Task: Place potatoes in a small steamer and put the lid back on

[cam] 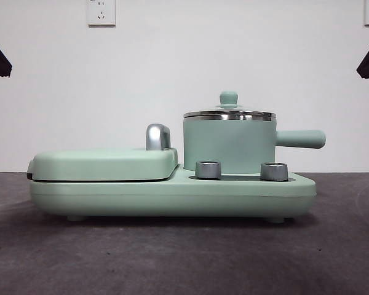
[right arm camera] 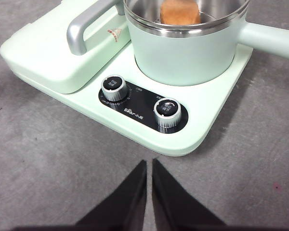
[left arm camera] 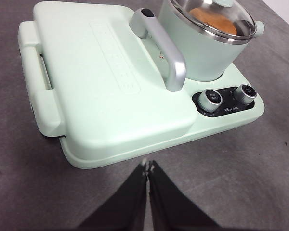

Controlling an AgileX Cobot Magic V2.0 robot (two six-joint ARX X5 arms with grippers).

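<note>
We look done here: the potato (left arm camera: 213, 20) sits inside the small steamer (cam: 229, 146), right of centre in the front view, with the lid (cam: 229, 112) seated on its rim. Our left gripper (left arm camera: 148, 168) and right gripper (right arm camera: 149, 164) hang clear, jaws nearly closed, holding nothing.

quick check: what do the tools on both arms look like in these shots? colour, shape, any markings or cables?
Both look alike: two matte black jaws, broad at the base and tapering to narrow tips. The left tool has small pale scuffs at its tips; the right tool looks plain. No cables or markings show. In the front view only black wedge-shaped tips show at the top corners.
</note>
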